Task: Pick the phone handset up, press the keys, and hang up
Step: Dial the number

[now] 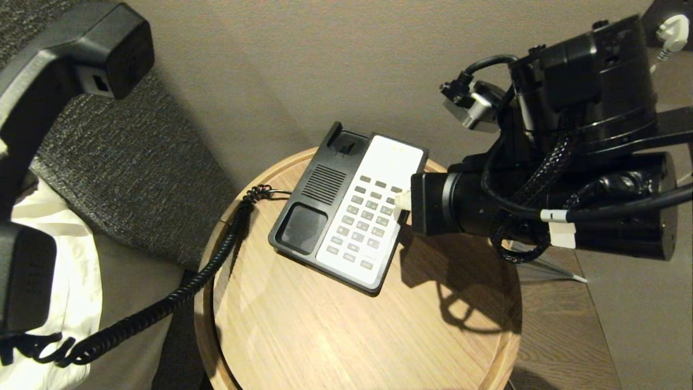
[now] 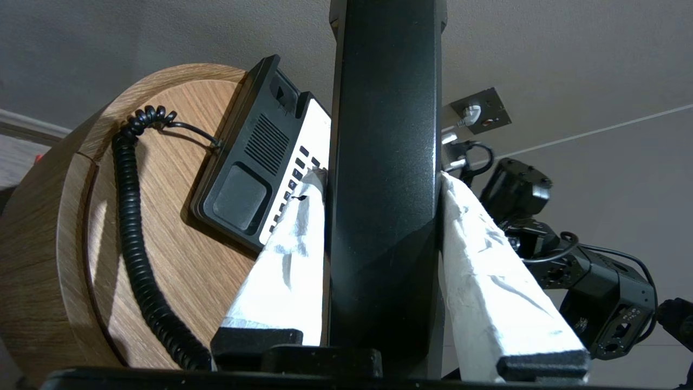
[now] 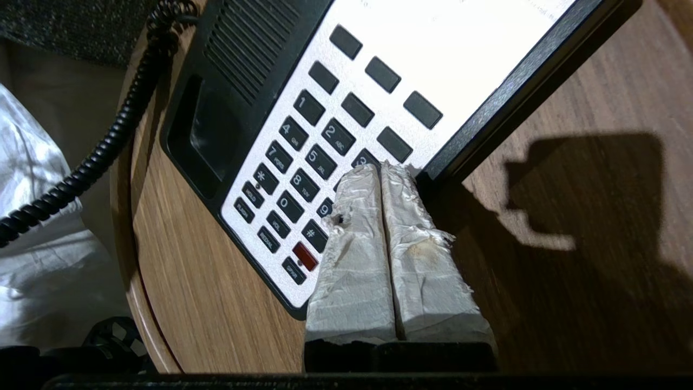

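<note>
Left gripper [image 2: 381, 179] clamped phone handset [image 2: 384, 135] aloft | right gripper [image 3: 381, 170] closed, empty, tips over keys [image 3: 319, 162]

1. We see a round wooden table [image 1: 303, 336] against a beige wall [image 1: 303, 65].
2. Left of it we see a dark woven headboard [image 1: 135, 179] and white bedding [image 1: 70, 281].
3. We see a wall socket [image 2: 476, 114] with a white plug.

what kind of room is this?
Probably a hotel bedroom: a corded desk phone on a small round wooden side table, white bedding beside it, grey upholstered panel behind.
</note>
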